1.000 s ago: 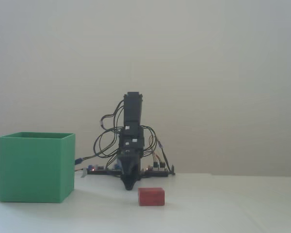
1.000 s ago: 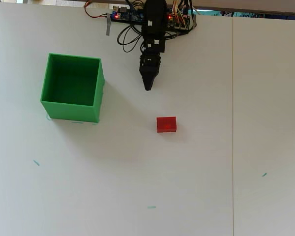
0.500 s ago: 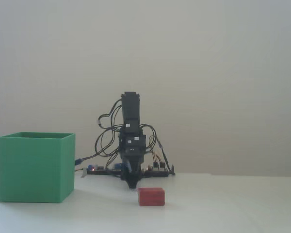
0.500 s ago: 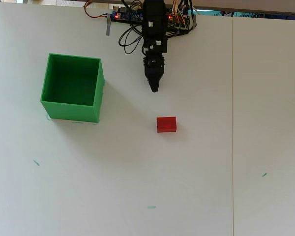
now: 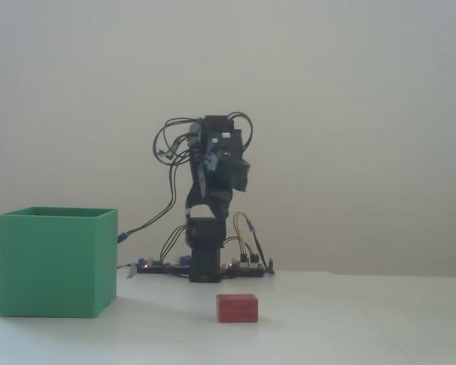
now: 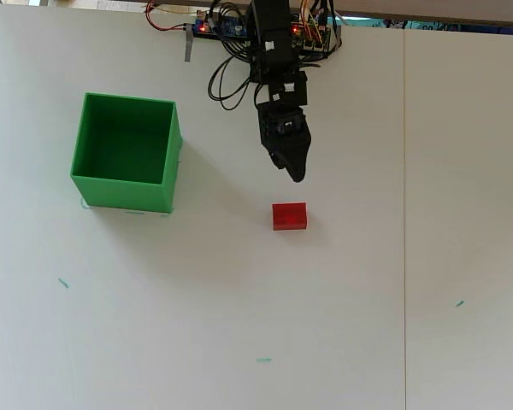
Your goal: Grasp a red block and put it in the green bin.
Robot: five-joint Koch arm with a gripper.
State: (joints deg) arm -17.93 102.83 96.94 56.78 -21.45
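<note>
The red block [image 6: 290, 216] lies flat on the white table, right of the green bin [image 6: 166, 162] in the overhead view. From the side, the red block [image 5: 237, 308] sits in front of the arm's base, and the green bin [image 5: 55, 264] stands at the left. My gripper [image 6: 296, 172] hangs in the air just behind the block, its jaws drawn to a single point with nothing between them. In the fixed view the gripper [image 5: 239, 181] is raised well above the table. The bin's inside looks empty from above.
The arm's base with its circuit board and loose wires [image 6: 231, 30] sits at the table's far edge. A seam [image 6: 404, 213] runs down the table at the right. Small teal marks [image 6: 263, 360] dot the near half.
The arm has lifted from a low pose near the table to a high one. From above, the gripper tip has swung toward the red block.
</note>
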